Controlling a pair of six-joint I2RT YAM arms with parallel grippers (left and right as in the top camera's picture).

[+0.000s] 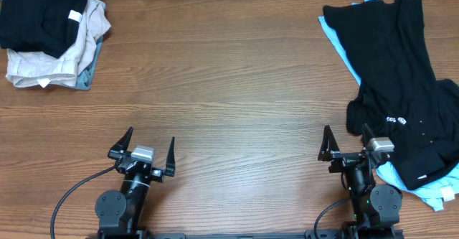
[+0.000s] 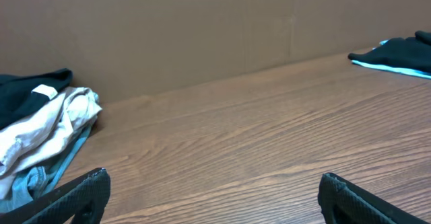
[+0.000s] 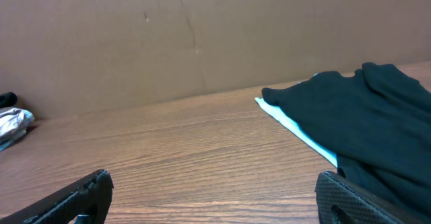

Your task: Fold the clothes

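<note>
Overhead, the black T-shirt [image 1: 398, 74] runs front-to-back just right of the right gripper [image 1: 346, 134], the left gripper [image 1: 150, 137] well apart leftward; both gape empty.

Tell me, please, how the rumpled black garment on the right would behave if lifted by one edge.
Probably floppy: the black garment lies creased and draped, so it should sag and trail. It may drag the light-blue garment beneath it along.

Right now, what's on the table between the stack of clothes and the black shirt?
Nothing: the overhead view shows only bare table between the stack and the black shirt.
</note>
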